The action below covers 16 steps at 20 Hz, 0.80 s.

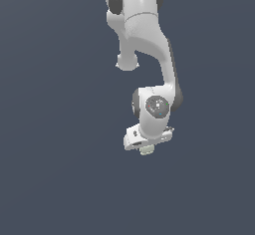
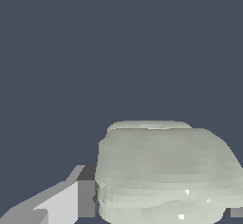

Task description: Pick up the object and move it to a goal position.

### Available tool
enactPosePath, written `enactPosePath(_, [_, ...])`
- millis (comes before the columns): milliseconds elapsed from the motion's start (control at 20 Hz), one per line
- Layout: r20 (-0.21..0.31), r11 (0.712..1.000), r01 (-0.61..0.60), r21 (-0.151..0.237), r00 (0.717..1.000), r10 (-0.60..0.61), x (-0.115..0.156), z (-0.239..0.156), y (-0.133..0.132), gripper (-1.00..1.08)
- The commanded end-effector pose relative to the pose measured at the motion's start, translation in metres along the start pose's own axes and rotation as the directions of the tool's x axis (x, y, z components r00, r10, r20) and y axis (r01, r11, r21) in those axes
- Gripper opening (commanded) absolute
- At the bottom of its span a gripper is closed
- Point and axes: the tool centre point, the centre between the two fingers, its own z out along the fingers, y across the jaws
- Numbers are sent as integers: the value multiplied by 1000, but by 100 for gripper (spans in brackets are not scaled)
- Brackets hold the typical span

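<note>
Gripper [image 1: 147, 148] points down, fingers closed against the object [image 2: 163, 173]; one finger pad [image 2: 85, 197] touches its side, pale lump peeks out just under the hand in the exterior view. Judgement: carry phase, so keep the squeeze steady, move smoothly, avoid jerks; goal not visible

Plain dark blue-grey background [image 1: 55, 129], uniform, featureless, filling both views

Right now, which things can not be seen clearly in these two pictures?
- Exterior view: the object is mostly hidden under the gripper; its shape is too small to tell.
- Exterior view: the fingers are hidden by the hand.
- Wrist view: the object is cut off by the picture's edge; one finger shows only partly.
- No goal marker appears.
</note>
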Motion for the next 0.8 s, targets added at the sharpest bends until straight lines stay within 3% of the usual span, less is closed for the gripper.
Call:
enactPosePath(0, [-1, 1000, 0, 0, 1000, 0, 0, -2, 0, -100])
enactPosePath(400, [-1, 1000, 0, 0, 1000, 0, -7, -29, -7, -100])
enactPosePath(750, [0, 1000, 0, -1, 1000, 0, -19, -80, -19, -100])
